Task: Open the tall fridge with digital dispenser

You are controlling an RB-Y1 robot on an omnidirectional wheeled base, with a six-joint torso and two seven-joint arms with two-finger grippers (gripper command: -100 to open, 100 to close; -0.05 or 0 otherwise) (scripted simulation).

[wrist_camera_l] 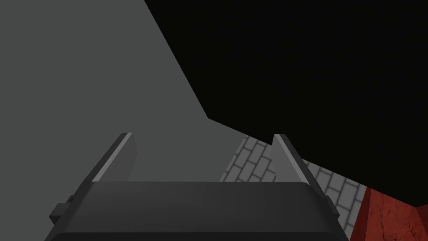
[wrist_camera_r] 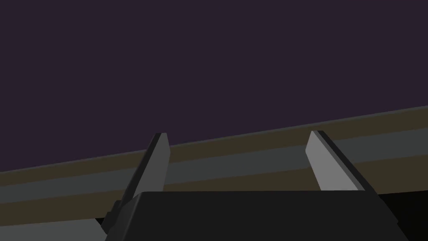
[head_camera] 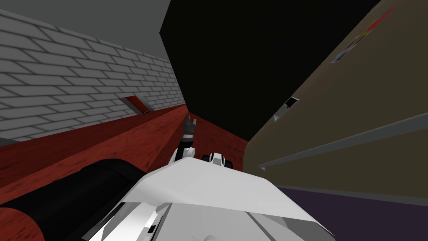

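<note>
Head view showed the tall brown fridge (head_camera: 355,104) on my right, its doors apparently shut, so the contents were hidden. A small dispenser (head_camera: 288,103) sat beside the long grey handle (head_camera: 334,144). The right gripper (wrist_camera_r: 236,134) stood wide, facing a grey bar. I judged this the approach: next, bring the bar between the fingers, close, pull. The left gripper (head_camera: 190,122) was wide too, well apart from the fridge.

The left gripper (wrist_camera_l: 202,134) sits at the lower middle of the frame, its two fingers (wrist_camera_l: 124,155) standing well apart with nothing between them. A flat grey plane (wrist_camera_l: 83,83) takes the upper left and a black area (wrist_camera_l: 313,62) the upper right. By the right-hand finger runs a strip of grey brick wall (wrist_camera_l: 250,163), and a red grained surface (wrist_camera_l: 388,217) lies in the lower right corner.
</note>
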